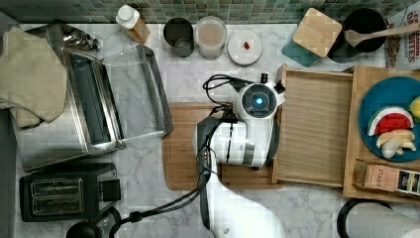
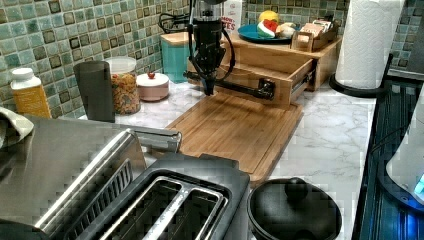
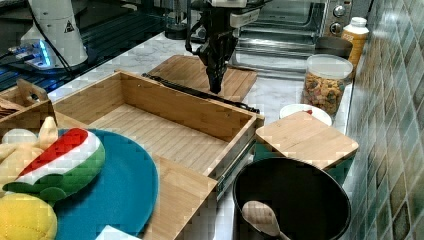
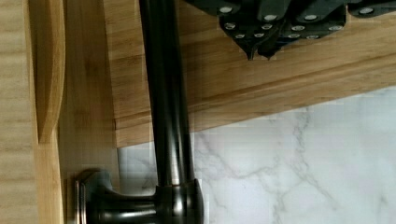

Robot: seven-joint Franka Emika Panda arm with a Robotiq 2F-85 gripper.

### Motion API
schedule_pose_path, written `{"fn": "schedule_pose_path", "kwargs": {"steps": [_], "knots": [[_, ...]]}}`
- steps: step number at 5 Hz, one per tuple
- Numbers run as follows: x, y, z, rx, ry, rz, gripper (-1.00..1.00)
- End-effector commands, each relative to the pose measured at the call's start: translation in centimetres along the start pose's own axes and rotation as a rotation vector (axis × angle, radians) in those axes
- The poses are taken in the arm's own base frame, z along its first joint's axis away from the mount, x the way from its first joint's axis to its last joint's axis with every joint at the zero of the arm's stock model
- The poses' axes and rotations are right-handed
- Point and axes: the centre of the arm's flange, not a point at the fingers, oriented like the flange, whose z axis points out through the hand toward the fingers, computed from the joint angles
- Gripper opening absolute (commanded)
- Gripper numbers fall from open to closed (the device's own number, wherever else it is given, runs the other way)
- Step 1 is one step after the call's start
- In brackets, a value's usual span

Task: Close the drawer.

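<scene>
The drawer (image 3: 165, 131) stands pulled well out of the thick wooden platform (image 3: 182, 197), its flat grained bottom bare and its thin rim open to the room on all sides. In the top view it reaches from the platform at the top view's right toward the middle of the worktop (image 1: 193, 84), and its front panel meets the near edge of the darker cutting board (image 1: 185, 144). A long dark bar handle (image 3: 200, 92) runs along the outside of that front panel, held off the wood on a bracket at each end.

The end effector (image 3: 216, 86) hangs point-down just outside the front panel, on the cutting-board side of the handle. In the wrist view its fingertips (image 4: 259, 46) come to a single point, drawn together with nothing between them. They sit close beside the bar, but whether they touch it I cannot tell.

In the left view the board stretches flat and unoccupied from the drawer front toward the toaster (image 2: 170, 205). Marble worktop lies open along the left view's right of the board, up to the paper towel roll (image 2: 367, 42). On the platform top sits a blue plate (image 3: 120, 192) of toy fruit, back from the drawer's opening. A black pot (image 3: 292, 202) and a teal box with a wooden lid (image 3: 305, 135) stand just beside the drawer's side wall in the right view.
</scene>
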Motion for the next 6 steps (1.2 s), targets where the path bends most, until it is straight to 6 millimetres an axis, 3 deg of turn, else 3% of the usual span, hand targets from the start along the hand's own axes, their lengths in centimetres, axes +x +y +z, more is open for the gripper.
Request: {"fn": "schedule_pose_path", "kwargs": {"steps": [1, 2, 4, 6], "knots": [[2.3, 10.4, -1.3, -0.058, 0.008, 0.016, -1.00], [1.6, 13.7, -3.4, -0.085, 0.037, 0.052, -1.00], [3.4, 23.9, -4.3, -0.108, 0.051, 0.019, -1.00], [2.5, 35.2, -6.2, -0.153, 0.096, 0.060, -1.00]]}}
